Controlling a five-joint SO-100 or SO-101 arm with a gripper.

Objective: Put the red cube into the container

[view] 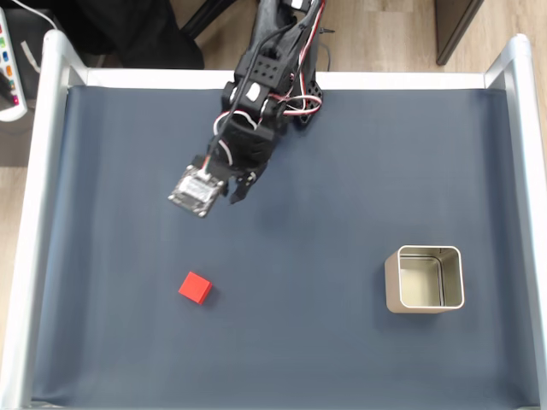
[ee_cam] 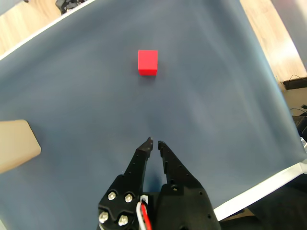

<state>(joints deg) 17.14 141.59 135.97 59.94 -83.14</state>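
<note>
The gripper (ee_cam: 154, 142) hangs above the blue mat (view: 325, 179), fingers nearly closed and empty; the red cube (view: 196, 288) lies well apart from the tin (view: 425, 279)

You will find no text, label, brand, number or sign that can be read in either view, not on any surface shown.

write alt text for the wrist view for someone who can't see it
A small red cube sits alone on a dark blue-grey mat, straight ahead of the black gripper, whose fingertips are nearly closed and hold nothing. A corner of the cream container shows at the left edge, well apart from the cube.
</note>
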